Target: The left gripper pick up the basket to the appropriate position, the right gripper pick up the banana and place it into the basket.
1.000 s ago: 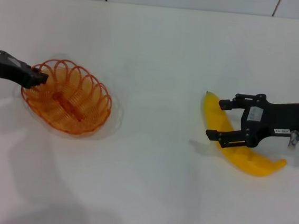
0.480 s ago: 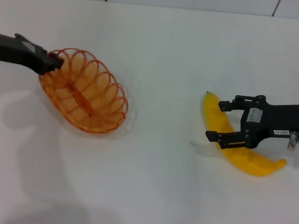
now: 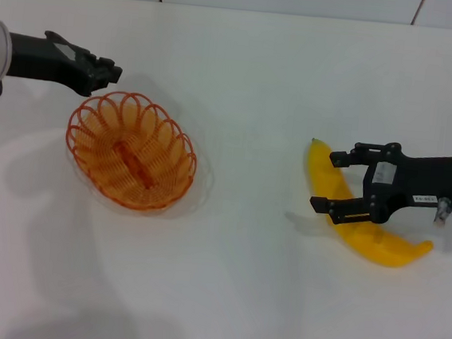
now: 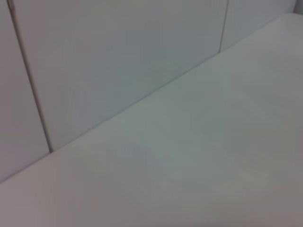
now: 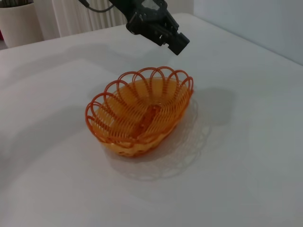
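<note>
head view first, from left to right: your left gripper [image 3: 114, 71] hangs above the white table [image 3: 252, 68], at the far left, just beyond the far rim of the basket [image 3: 132, 150]. it does not touch the basket and has nothing in it. you can see its two fingers close together at the tip, but i cannot tell for sure if they are fully closed. the right wrist view shows this same gripper [image 5: 176, 43] over the table [image 5: 246, 142], above and behind the basket [image 5: 139, 111], clearly apart from the scalloped rim. the basket sits flat on the table, upright, with nothing inside.

the left wrist view shows only the bare table [image 4: 199, 161] and the tiled wall [image 4: 109, 61] behind it.

on the right side you find the banana [image 3: 348, 217], lying on the table well apart from the basket, its greenish tip to the far side. your right gripper [image 3: 324, 180] is low over the middle part of the banana with its fingers spread wide, the nearer one crossing over the fruit. it does not squeeze the banana; the banana lies on the table.
</note>
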`<action>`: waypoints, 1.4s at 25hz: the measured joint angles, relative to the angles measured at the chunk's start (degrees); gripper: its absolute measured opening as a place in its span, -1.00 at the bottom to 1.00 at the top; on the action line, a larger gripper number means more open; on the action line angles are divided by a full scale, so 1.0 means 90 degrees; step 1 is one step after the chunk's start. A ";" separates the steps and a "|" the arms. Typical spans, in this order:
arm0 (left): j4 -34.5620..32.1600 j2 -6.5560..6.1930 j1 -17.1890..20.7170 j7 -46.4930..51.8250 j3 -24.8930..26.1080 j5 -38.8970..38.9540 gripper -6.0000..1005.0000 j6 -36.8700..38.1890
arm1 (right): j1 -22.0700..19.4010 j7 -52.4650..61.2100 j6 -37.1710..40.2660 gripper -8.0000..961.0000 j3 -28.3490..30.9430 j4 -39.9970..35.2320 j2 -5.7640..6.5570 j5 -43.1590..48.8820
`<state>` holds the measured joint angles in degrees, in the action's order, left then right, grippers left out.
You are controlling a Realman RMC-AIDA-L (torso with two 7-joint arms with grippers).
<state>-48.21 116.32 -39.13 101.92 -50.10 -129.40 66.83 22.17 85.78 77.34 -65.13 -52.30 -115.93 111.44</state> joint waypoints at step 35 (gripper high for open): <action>0.0204 -0.0489 -0.0008 0.1353 0.0002 -0.0668 0.26 0.0401 | 0.0009 0.0010 0.0000 0.83 0.0000 0.0000 0.0000 0.0000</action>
<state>-46.37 111.92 -39.20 114.10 -50.08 -135.41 70.44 22.25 85.87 77.34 -65.13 -52.30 -115.92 111.45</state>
